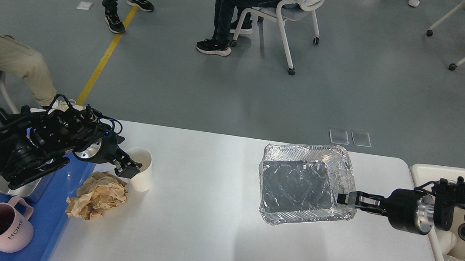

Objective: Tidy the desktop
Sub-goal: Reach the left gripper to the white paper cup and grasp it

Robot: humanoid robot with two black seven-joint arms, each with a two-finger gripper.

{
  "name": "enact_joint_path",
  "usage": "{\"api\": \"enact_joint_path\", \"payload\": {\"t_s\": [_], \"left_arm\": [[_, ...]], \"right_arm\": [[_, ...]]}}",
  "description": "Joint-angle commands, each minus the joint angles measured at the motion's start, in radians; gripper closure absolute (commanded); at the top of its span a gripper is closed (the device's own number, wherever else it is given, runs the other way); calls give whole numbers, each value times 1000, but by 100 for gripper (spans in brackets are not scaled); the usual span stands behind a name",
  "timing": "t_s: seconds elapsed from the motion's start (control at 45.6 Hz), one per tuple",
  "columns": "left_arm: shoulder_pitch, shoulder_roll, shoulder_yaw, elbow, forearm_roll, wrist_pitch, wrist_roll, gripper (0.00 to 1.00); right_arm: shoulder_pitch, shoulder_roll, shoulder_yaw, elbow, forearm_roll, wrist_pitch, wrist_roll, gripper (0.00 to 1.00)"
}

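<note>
The white table [212, 233] fills the lower view; right gripper [345, 199] jaws clamp the foil tray [303, 182] rim, left gripper [129, 168] at the paper cup [140, 174] (jaw state unclear)

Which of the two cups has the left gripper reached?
The white paper cup on the desktop; the left gripper is at its rim. The pink handled mug sits apart on the blue tray.

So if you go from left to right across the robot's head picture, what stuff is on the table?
Pink mug → crumpled brown paper → white paper cup at the left gripper → foil tray → right gripper on its rim → cream bin.
</note>
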Motion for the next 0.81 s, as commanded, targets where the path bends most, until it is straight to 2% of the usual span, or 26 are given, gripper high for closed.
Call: {"api": "enact_joint_path", "payload": {"t_s": [0.0,0.066,0.088,0.131,0.241,0.46,0.789], "left_arm": [[-3,4,63,14,-9,0,-10,46],[1,4,65,20,-9,0,-23,56],[3,5,65,24,-6,0,-36,69],[3,5,65,24,-6,0,-55,81],[3,11,67,31,-4,0,-85,99],[-5,14,67,36,-3,6,-118,100],[-12,16,68,45,0,10,-135,100]], "right_arm": [[-3,0,0,0,0,-1,0,100],[-2,0,0,1,0,-1,0,100],[-2,0,0,1,0,-1,0,100],[-3,0,0,1,0,-1,0,100],[-8,0,0,1,0,-1,0,100],[-9,1,0,-2,0,-2,0,100],[-9,0,0,0,0,-2,0,100]]}}
